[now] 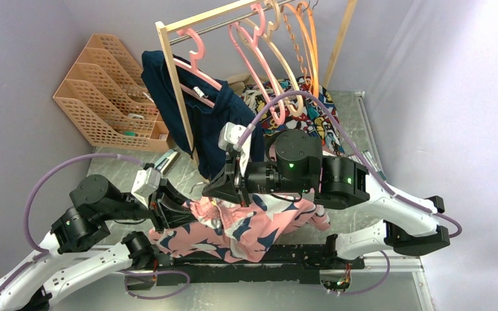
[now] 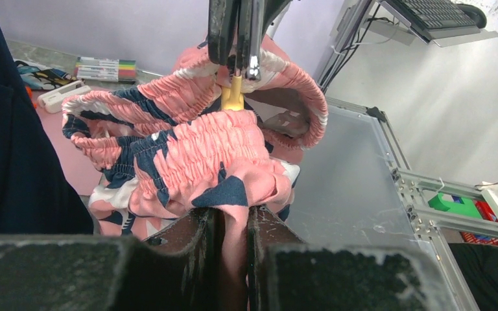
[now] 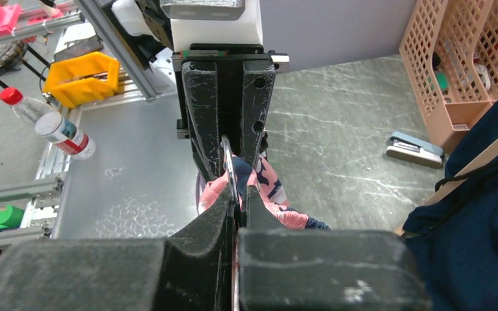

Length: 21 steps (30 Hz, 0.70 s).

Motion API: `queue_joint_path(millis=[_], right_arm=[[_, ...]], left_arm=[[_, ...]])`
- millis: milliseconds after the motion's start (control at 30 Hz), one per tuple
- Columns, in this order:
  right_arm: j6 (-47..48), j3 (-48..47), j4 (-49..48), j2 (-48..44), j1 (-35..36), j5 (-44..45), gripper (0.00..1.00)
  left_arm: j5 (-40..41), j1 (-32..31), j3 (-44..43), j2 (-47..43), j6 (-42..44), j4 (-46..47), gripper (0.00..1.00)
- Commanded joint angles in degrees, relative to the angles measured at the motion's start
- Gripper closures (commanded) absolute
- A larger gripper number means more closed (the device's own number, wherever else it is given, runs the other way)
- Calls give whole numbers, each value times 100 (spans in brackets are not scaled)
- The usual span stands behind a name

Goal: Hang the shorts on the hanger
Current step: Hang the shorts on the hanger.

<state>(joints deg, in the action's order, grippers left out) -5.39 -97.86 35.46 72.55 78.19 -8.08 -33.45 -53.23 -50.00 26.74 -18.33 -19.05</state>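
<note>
Left fingers [image 2: 198, 253] pinch narrow on a fold of the shorts [image 2: 188, 155] below the waistband, while right fingers [image 2: 224, 29] clamp the hanger [image 2: 232, 96] by its hook above the shorts, its yellow neck entering the waist opening.

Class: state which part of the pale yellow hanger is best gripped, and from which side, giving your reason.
Grip the silver hook just beyond the hanger neck, approaching from the hook end, outside the waistband. Only that part pokes out of the shorts; the rest is hidden in fabric. The right gripper has its jaws shut there.
</note>
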Motion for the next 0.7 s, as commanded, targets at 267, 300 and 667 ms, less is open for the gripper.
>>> queue_joint_path(millis=[267,300,667], right_arm=[[-279,979,-1413,-985,12,305,100],[-293,1057,-1494,-1050,5,367,100],[-320,1345,-1674,-1454,12,828,100]], left_arm=[[405,15,-231,-189,31,144,56],[448,14,-230,-206,35,94,54],[1220,14,-341,-677,148,-541,59]])
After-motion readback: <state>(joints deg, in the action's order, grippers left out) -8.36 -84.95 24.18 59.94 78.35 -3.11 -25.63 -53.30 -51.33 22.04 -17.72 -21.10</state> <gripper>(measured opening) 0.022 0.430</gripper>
